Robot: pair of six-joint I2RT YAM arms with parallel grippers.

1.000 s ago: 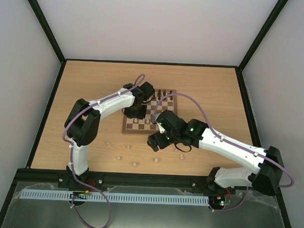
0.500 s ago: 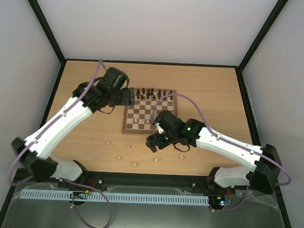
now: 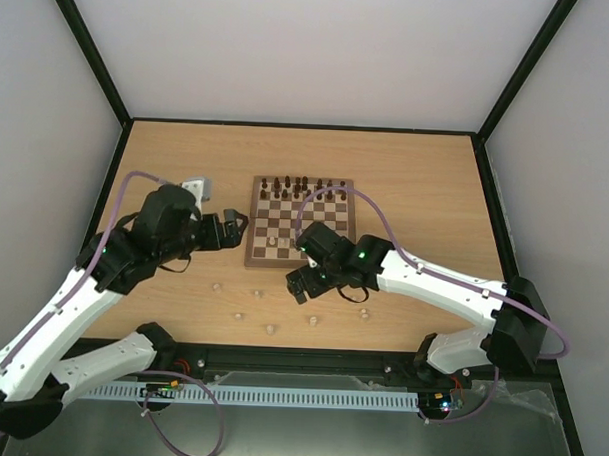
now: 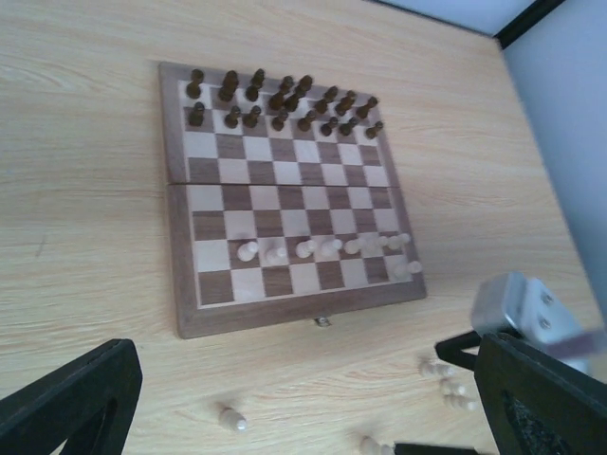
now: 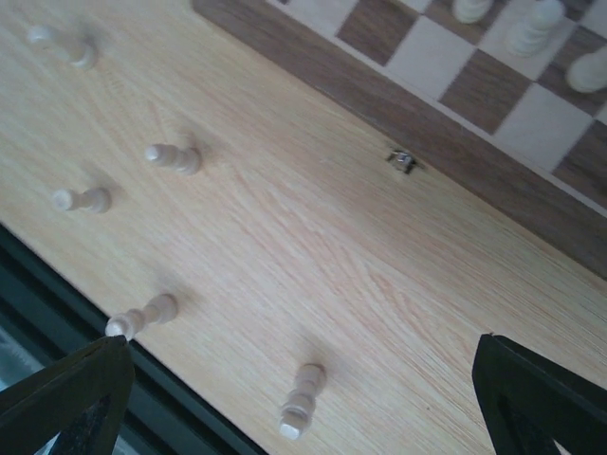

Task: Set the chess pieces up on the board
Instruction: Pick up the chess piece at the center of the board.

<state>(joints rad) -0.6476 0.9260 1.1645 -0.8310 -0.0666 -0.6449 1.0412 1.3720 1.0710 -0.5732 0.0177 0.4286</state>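
Looked best to lower the gaping, empty right pincer (image 5: 299,346) squarely across the standing chess piece (image 5: 302,401) (upright on the table (image 5: 313,237), near the board (image 5: 351,90)), left pincer (image 4: 303,360) likewise spread, empty.

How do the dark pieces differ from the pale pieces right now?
The dark pieces are brown, the pale pieces beige. The dark pieces stand in two rows at the board's far edge; the pale pieces mostly form one row near the front, others loose on the table. Both are tiny.

Board (image 4: 181,204) lies flat; pale chess pieces (image 4: 248,252) partly aboard, others strewn beside.
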